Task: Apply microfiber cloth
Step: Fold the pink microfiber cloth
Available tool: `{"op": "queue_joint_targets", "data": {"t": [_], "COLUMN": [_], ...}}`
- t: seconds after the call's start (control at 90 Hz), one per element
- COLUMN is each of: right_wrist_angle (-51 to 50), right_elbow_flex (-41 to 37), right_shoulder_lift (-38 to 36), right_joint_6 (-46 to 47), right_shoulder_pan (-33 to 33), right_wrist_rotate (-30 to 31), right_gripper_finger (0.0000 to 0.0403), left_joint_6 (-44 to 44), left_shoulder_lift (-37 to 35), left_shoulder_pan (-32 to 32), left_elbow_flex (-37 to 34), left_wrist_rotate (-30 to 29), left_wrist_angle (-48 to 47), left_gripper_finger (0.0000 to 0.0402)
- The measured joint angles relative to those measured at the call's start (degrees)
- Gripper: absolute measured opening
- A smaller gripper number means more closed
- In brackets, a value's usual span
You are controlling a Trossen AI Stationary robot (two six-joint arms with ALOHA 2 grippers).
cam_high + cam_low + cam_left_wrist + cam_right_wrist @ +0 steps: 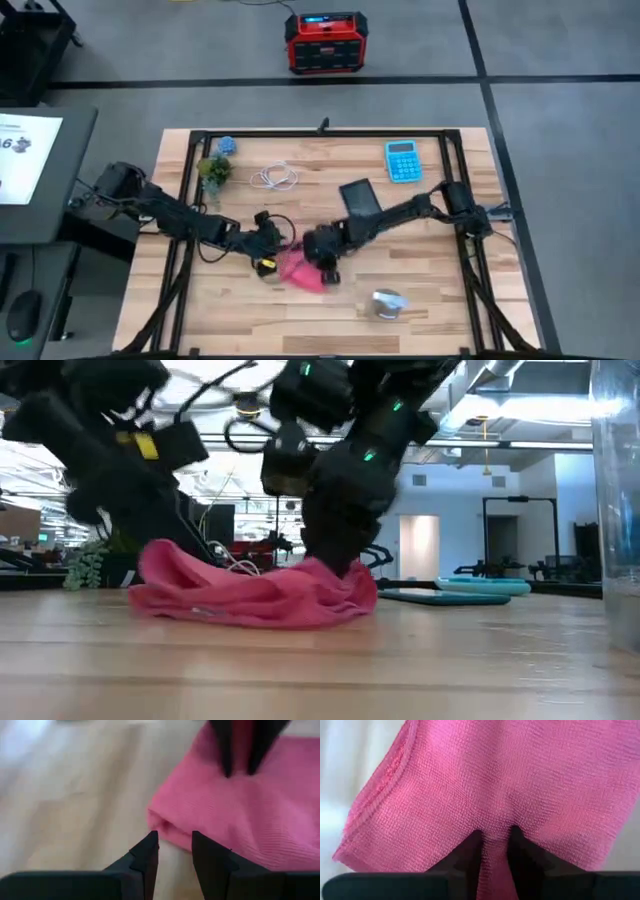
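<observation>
Worktop (420, 300): light wood, fills the lower frame.
Microfiber cloth (300, 270): crumpled, lower centre.
Right hand (495, 851): pinching the cloth.
Left hand (175, 851): narrow gap, empty, at the cloth's edge.

Microfiber cloth (510, 785): runs off the right wrist view's edges, full outline unseen. In high view, right end effector (322, 262) covers part of the cloth. Left wrist view: table (70, 795) blurred. Small blue item (227, 145) at table's far edge too small to identify.
</observation>
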Motion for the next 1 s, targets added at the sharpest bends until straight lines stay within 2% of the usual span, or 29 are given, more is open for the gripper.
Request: {"op": "queue_joint_targets", "data": {"t": [0.067, 0.133, 0.267, 0.422, 0.6, 0.778, 0.9, 1.0], "right_wrist_angle": [-1.2, -2.0, -4.3, -5.1, -1.3, 0.3, 0.4, -1.6], "right_elbow_flex": [0.0, -0.1, -0.5, -0.2, -0.4, -0.3, -0.4, -0.5], "right_shoulder_lift": [-0.1, -0.9, -3.9, -9.4, -6.9, -1.9, -3.2, -9.1], "right_joint_6": [1.6, 2.7, 6.3, 11.6, 9.7, 10.9, 11.3, 10.8], "right_shoulder_pan": [2.4, 4.3, 6.1, 6.9, 7.5, 7.3, 8.0, 8.8], "right_wrist_rotate": [-0.3, 0.1, 2.9, 6.1, 7.9, 8.3, 10.2, 15.4], "right_gripper_finger": [0.0082, 0.0082, 0.0082, 0.0081, 0.0081, 0.0081, 0.0081, 0.0081], "left_joint_6": [-1.8, -2.7, 0.0, 5.8, 9.3, 5.1, 3.3, 4.4], "left_shoulder_lift": [-0.2, -0.2, 0.2, 1.7, 6.8, 12.6, 12.2, 10.6], "left_shoulder_pan": [-2.3, -4.7, -6.3, -4.6, -1.7, -1.1, -1.8, -2.2], "left_elbow_flex": [-0.1, -0.1, -0.1, -0.1, -0.1, -0.1, -0.1, -0.1], "left_wrist_rotate": [3.8, 3.9, 4.0, 11.9, 14.1, 14.3, 14.3, 12.9], "left_wrist_angle": [-0.3, 0.9, 11.0, 20.0, 24.7, 27.5, 26.8, 27.0], "left_gripper_finger": [0.0095, 0.0095, 0.0095, 0.0095, 0.0095, 0.0095, 0.0095, 0.0095]}}
